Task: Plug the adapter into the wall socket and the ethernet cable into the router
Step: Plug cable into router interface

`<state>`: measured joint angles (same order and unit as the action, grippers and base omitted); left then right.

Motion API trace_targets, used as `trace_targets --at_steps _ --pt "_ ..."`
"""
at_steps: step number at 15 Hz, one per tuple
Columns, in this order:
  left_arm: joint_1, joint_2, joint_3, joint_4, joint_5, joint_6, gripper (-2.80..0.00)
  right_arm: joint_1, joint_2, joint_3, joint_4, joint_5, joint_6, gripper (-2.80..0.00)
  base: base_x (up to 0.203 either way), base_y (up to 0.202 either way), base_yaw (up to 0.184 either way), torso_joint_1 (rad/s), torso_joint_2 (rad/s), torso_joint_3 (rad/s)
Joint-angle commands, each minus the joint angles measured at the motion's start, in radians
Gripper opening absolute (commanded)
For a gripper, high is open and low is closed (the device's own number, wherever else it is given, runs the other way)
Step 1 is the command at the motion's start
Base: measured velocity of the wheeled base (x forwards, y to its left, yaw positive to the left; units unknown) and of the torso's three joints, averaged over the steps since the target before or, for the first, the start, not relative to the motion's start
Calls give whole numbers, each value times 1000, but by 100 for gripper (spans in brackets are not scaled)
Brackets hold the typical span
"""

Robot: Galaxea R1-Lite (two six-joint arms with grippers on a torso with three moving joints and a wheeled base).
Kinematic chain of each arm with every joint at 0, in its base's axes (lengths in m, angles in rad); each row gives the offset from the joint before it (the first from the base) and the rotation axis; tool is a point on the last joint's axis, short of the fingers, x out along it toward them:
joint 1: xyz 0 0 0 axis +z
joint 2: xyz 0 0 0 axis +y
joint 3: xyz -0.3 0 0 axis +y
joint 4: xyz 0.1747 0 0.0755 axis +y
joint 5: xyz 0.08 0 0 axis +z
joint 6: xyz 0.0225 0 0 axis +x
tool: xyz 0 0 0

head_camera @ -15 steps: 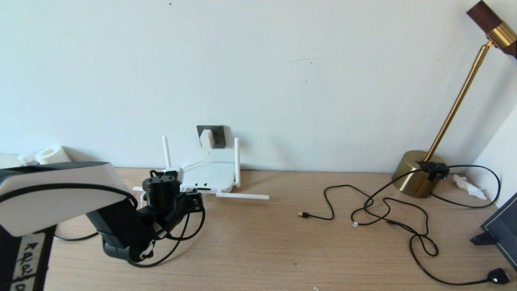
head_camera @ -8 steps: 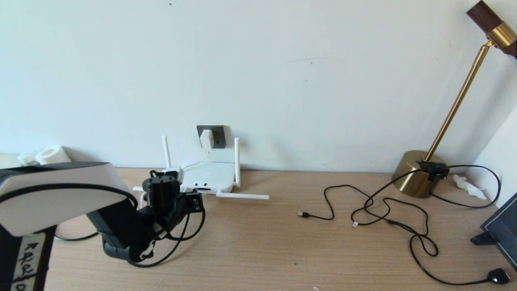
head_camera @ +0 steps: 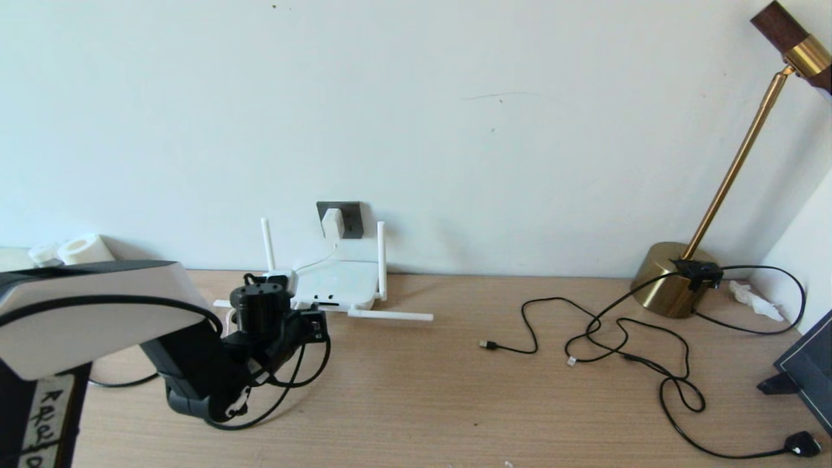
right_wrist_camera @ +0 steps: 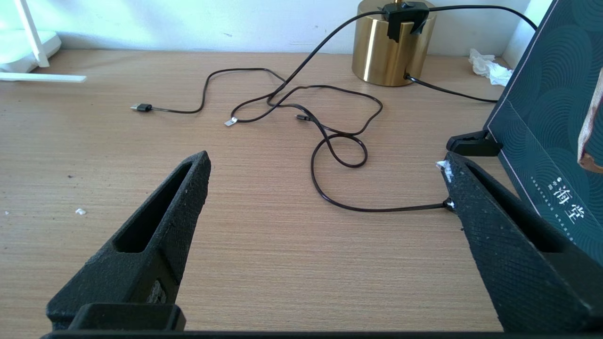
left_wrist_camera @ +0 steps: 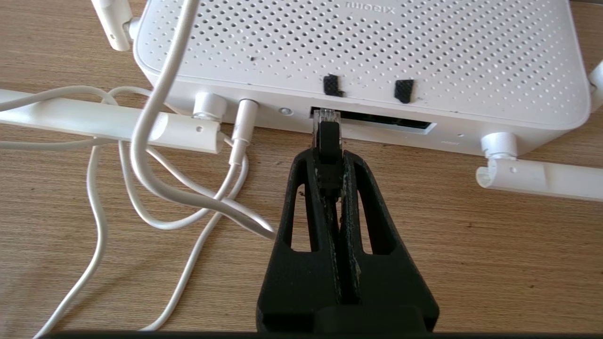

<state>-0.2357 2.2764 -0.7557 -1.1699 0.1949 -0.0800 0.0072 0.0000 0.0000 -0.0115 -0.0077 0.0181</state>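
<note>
The white router (head_camera: 338,283) lies flat against the wall, its antennas spread out. Just above it, the white adapter (head_camera: 333,223) sits in the dark grey wall socket (head_camera: 351,218), and its white cord (left_wrist_camera: 155,117) runs down to the router's edge. My left gripper (left_wrist_camera: 328,157) is shut on the black ethernet cable. The cable's clear connector (left_wrist_camera: 326,116) has its tip at the left end of the router's dark port slot (left_wrist_camera: 381,121). My right gripper (right_wrist_camera: 326,160) hangs open over bare desk on the right, out of the head view.
Thin black cables (head_camera: 617,338) with a small USB plug (head_camera: 487,344) sprawl across the right of the desk. A brass lamp (head_camera: 669,279) stands at the back right beside a crumpled tissue (head_camera: 754,299). A dark board (head_camera: 806,370) leans at the right edge. Paper rolls (head_camera: 81,248) sit far left.
</note>
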Motion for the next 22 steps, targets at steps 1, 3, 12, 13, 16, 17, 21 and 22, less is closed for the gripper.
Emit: trace_targets --at_steps 1,3,12,13,16,17,21,22 --pt "-3 2 1 -7 1 -1 -280 0 2 0 -1 0 0 0 0 0 0 0 0 0" --pt "-4 2 -1 -7 1 -1 -280 0 2 0 -1 0 0 0 0 0 0 0 0 0" --pt "-4 -1 -2 -7 2 -1 -280 0 2 0 -1 0 0 0 0 0 0 0 0 0" --pt "-5 -1 -2 -7 1 -1 -280 0 2 0 -1 0 0 0 0 0 0 0 0 0" --pt "-4 -3 -2 -7 1 -1 -280 0 2 0 -1 0 2 0 0 0 0 0 0 0" --pt "-4 -5 -2 -7 1 -1 -280 0 2 0 -1 0 0 0 0 0 0 0 0 0" --pt "-4 -6 -1 -7 1 -1 -280 0 2 0 -1 0 0 0 0 0 0 0 0 0" --pt "-4 -6 -1 -7 1 -1 -280 0 2 0 -1 0 0 0 0 0 0 0 0 0"
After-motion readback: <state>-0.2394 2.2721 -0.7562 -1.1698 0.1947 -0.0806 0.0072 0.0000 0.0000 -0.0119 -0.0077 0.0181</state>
